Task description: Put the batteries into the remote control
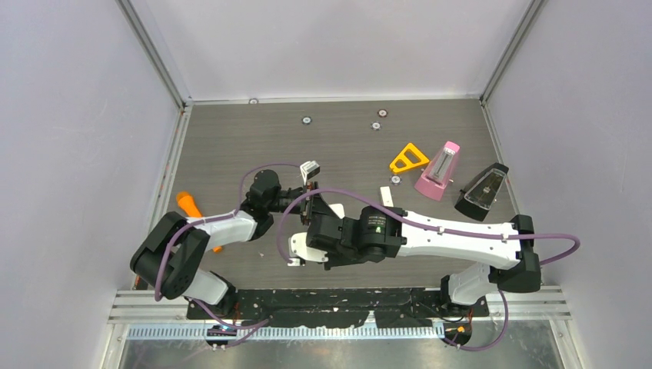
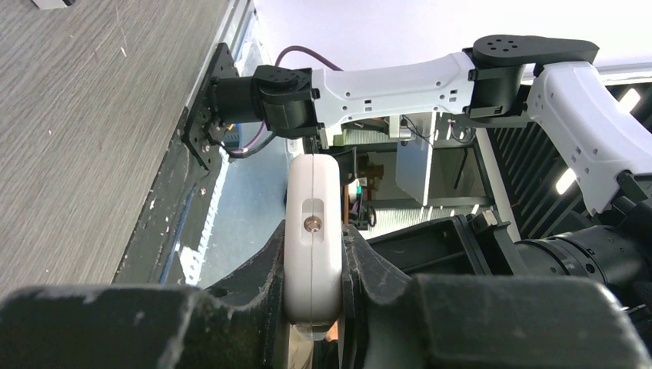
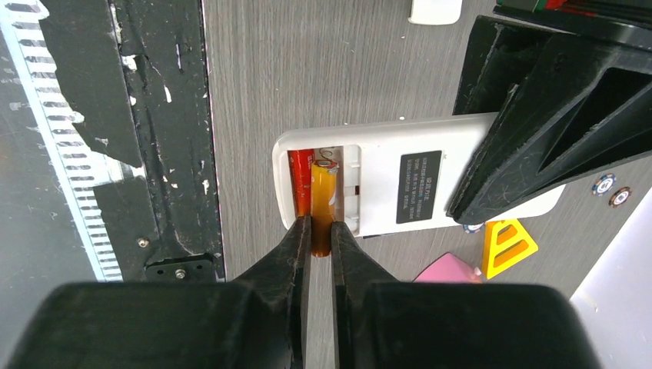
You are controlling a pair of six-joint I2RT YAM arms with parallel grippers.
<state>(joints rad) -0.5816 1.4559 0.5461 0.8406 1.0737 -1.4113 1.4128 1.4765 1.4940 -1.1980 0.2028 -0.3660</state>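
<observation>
Two arms meet over the grey worktop (image 1: 231, 138), hands tip to tip. Left hand (image 2: 311, 265) is closed on the remote control (image 2: 313, 192), which is clamped edge-on between both fingers. The remote's back faces the right hand (image 3: 321, 238), battery bay open, cover off.

Clutter, all well off to the right of both hands:
- black wedge-shaped case (image 1: 482, 192), farthest out
- pink metronome (image 1: 438, 173), just beside the case on the hand side
- yellow triangle (image 1: 408, 159), just on the hand side of the metronome

Orange cone-ended stick (image 1: 189, 206) lies behind the left hand, by that arm's elbow. Small white piece (image 1: 387, 197) lies flat between the hands and the metronome.

Right hand is pinched shut on an orange battery (image 3: 324, 192), gripped at its near end. The far end pokes into the open bay straight ahead of the fingertips, tilted, not seated flat. Red battery (image 3: 301, 181) already sits in the bay slot, touching the held one on its left in the right wrist view. Other batteries can't be made out.
</observation>
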